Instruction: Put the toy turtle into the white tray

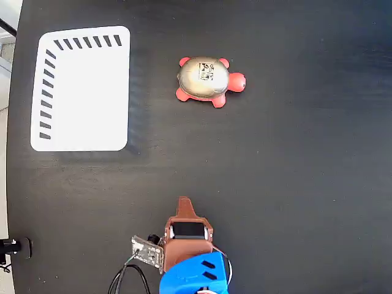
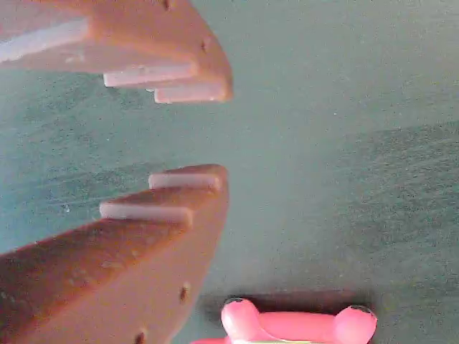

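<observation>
The turtle (image 1: 211, 81), red-pink with a beige-grey shell and code sticker, sits upright, head pointing right, well apart from the empty white tray (image 1: 81, 89) at left.

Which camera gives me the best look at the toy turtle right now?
The fixed view: it shows the whole toy turtle from above, shell, sticker, head and feet, lying apart from the white tray. The wrist view catches only pink bits at its bottom edge.

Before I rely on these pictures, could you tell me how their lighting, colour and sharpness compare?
Fixed view: sharp, with even lighting, but the white tray is overexposed to flat white and the toy turtle has glare on its shell. Wrist view: a teal cast on the dark table, the near gripper looks soft, its jaws apart, and the turtle is cut off at the bottom edge.
</observation>
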`<state>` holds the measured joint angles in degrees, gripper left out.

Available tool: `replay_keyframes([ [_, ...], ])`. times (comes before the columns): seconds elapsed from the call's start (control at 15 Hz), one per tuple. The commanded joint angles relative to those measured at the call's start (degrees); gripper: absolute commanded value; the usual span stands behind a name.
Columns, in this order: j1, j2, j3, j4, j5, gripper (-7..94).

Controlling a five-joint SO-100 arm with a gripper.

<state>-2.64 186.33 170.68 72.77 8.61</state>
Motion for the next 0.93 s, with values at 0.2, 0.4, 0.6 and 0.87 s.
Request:
replay_keyframes([
  [0.2,-3.08,-0.09,-3.08,-0.26,-1.32,7],
  [0.4,-5.27,-8.44,-4.31,-5.01,-3.16,5],
  [0.6,-6.06,-24.61,-7.73,-15.12,-2.72,0],
  [0.87,-0.09,-45.88,-24.08,-19.34,-5.45,0],
])
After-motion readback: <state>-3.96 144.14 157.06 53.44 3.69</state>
